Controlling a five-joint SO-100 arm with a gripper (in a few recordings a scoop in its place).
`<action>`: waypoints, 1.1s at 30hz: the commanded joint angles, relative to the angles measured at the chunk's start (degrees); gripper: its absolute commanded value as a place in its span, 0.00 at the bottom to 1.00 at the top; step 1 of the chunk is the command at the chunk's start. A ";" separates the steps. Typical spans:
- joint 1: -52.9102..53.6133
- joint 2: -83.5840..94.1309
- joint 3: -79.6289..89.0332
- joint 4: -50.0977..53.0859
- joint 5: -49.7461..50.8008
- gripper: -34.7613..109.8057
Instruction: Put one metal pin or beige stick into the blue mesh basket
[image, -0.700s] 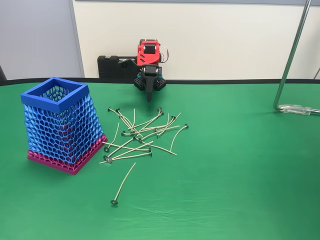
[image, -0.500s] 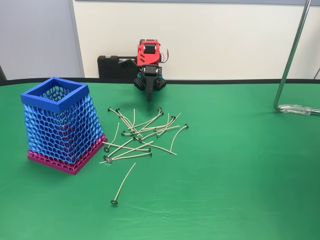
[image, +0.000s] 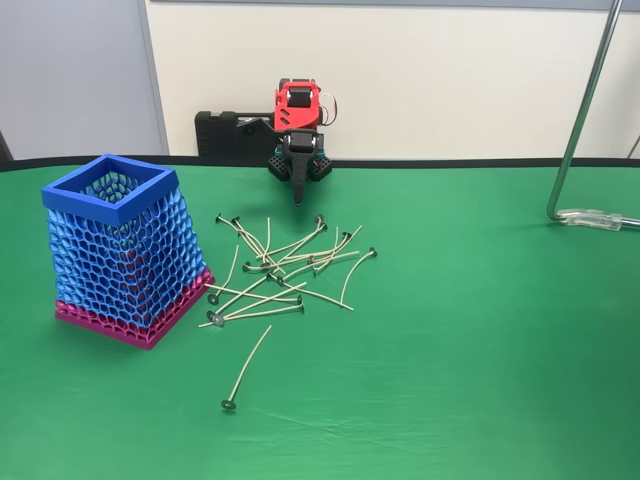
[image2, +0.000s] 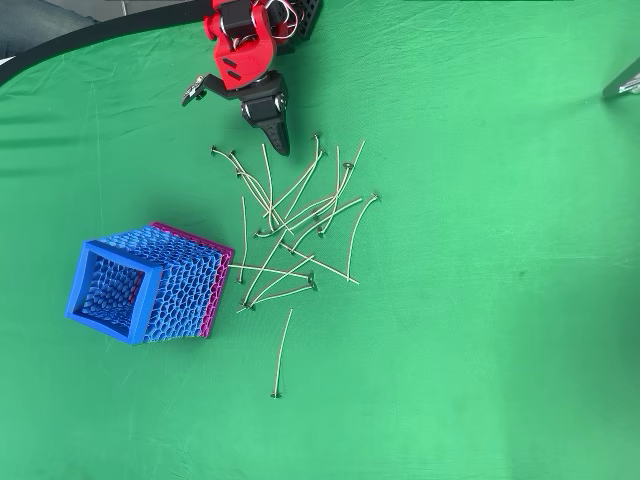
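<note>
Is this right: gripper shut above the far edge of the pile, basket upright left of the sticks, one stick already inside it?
Not all of it can be confirmed. Whether the basket holds a stick cannot be told: the views into its opening don't show what is at the bottom. The sticks that can be seen lie on the green cloth. The rest holds: the gripper is shut above the pile's far edge, and the basket stands upright left of the sticks in the fixed view.

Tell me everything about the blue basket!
The basket is tall with honeycomb mesh walls, seemingly plastic. It has a solid square blue rim on top and a pink band at the bottom, where it is wider. It stands upright on the green table, left of the stick pile in the fixed view. What's inside cannot be told.
</note>
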 joint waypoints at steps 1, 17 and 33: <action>-0.35 0.44 0.26 0.18 -0.35 0.25; -0.26 0.44 0.26 0.18 -0.26 0.24; -0.53 0.35 0.18 -0.09 -0.53 0.24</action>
